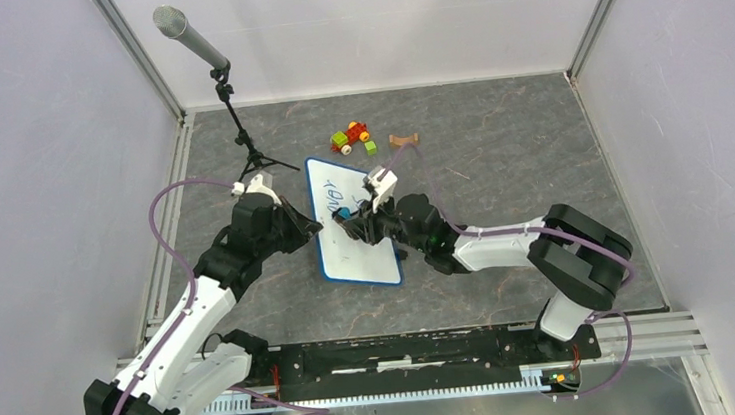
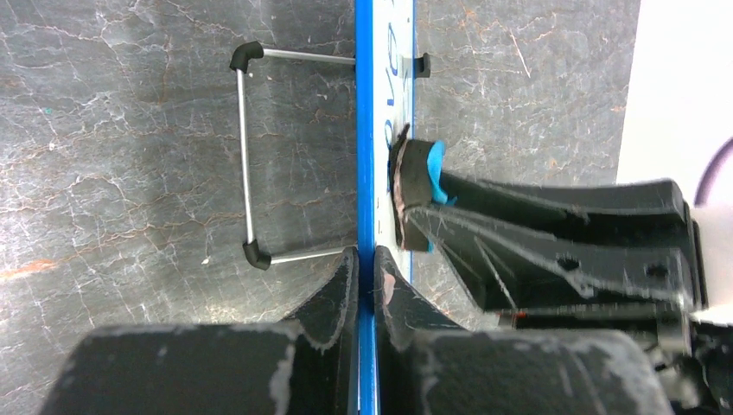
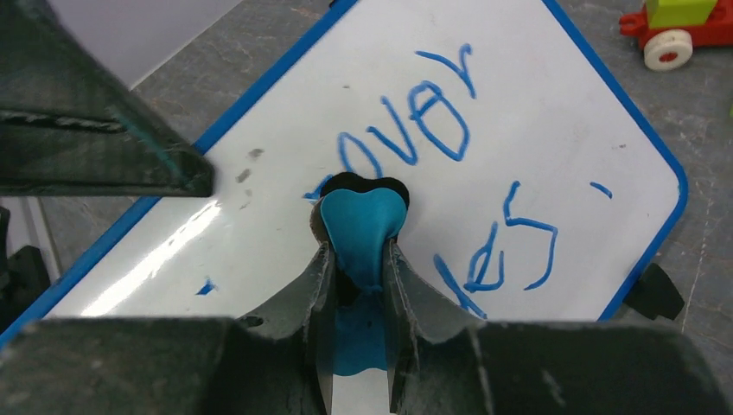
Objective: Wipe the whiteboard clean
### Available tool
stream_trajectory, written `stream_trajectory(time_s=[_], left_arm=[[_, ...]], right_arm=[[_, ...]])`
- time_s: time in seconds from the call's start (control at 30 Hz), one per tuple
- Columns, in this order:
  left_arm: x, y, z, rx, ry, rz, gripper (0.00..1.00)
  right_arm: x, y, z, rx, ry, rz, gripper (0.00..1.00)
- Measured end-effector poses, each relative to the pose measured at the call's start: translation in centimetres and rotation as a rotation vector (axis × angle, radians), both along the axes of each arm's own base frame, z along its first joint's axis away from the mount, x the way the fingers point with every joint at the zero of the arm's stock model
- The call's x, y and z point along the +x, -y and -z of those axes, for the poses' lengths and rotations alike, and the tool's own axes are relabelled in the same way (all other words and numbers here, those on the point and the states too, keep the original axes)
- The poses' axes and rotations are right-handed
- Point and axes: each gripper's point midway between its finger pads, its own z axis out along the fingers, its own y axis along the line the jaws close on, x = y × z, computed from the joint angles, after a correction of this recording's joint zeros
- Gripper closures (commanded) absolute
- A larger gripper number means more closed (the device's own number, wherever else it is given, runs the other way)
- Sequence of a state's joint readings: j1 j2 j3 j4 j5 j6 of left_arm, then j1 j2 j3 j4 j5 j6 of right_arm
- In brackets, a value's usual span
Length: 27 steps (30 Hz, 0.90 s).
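The whiteboard (image 1: pixel 362 253), white with a thin blue rim, lies in the middle of the table with blue handwriting (image 3: pixel 415 121) on its far half. My left gripper (image 1: pixel 311 228) is shut on the board's left edge; in the left wrist view the blue rim (image 2: pixel 366 173) runs straight between the two fingers. My right gripper (image 1: pixel 352 219) is shut on a blue eraser (image 3: pixel 361 223), whose dark pad rests on the board's face (image 3: pixel 553 130) just below the writing. The left wrist view shows the eraser (image 2: pixel 419 177) against the board from the side.
A microphone (image 1: pixel 190 34) on a small tripod stands at the back left. Beyond the board lie a red toy car (image 1: pixel 350 135), a green brick (image 1: pixel 370 147) and a small wooden piece (image 1: pixel 402 140). The board's wire stand (image 2: pixel 246 156) sticks out on its underside.
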<state>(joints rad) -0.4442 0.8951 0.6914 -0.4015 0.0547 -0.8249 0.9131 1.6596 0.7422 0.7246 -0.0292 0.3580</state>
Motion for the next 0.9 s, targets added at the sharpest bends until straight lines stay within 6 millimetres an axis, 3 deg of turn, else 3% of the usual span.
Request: stream_trajectory(time_s=[0.07, 0.27, 0.37, 0.57, 0.8, 0.9], left_arm=[[-0.1, -0.1, 0.0, 0.001, -0.003, 0.0, 0.98], [-0.4, -0.2, 0.1, 0.004, -0.009, 0.002, 0.98], [-0.5, -0.1, 0.1, 0.004, -0.009, 0.008, 0.98], [-0.4, -0.1, -0.1, 0.001, -0.002, 0.008, 0.98], [-0.3, -0.1, 0.0, 0.015, 0.008, 0.02, 0.98], [-0.1, -0.3, 0.1, 0.039, 0.012, 0.025, 0.98]], right_arm=[[-1.0, -0.5, -0.5, -0.03, 0.056, -0.019, 0.74], [-6.3, -3.4, -3.4, -0.028, 0.207, -0.184, 0.74], [-6.4, -3.3, -3.3, -0.028, 0.214, -0.184, 0.74], [-4.6, -2.2, -2.8, 0.036, 0.109, -0.14, 0.74], [2.2, 2.9, 2.9, -0.025, -0.108, 0.066, 0.75], [3.2, 2.4, 3.1, -0.06, -0.13, 0.058, 0.75]])
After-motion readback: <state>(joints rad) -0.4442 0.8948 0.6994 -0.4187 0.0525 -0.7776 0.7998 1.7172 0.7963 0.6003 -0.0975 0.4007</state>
